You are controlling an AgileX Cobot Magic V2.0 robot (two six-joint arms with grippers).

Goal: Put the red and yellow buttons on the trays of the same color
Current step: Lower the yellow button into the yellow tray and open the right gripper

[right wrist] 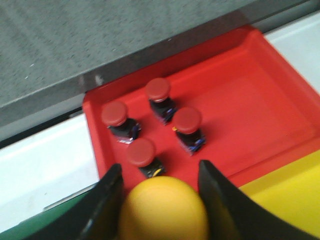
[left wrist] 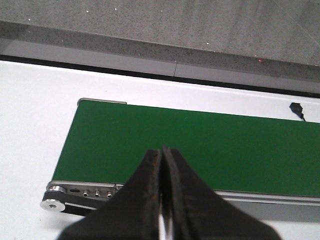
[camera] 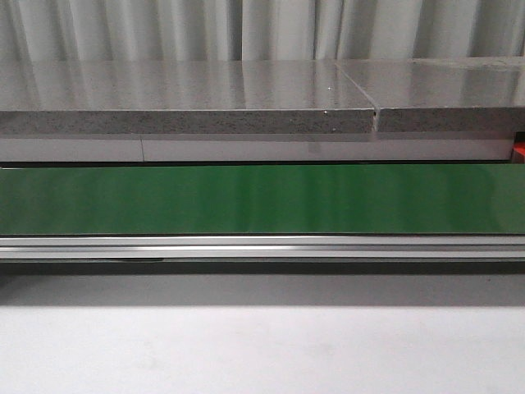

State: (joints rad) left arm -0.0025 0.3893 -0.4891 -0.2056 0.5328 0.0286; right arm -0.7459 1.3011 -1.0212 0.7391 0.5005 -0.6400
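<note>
Above green belt, left fingers pressed together, right fingers gripping yellow button.

**Even indoor light, soft focus close to the lenses**

The front view is evenly lit; the green belt carries pale vertical glare streaks and the grey counter reflects the curtain. A dark shadow band lies under the belt rail. In the right wrist view, the yellow button and the gripper fingers are blurred.
</note>
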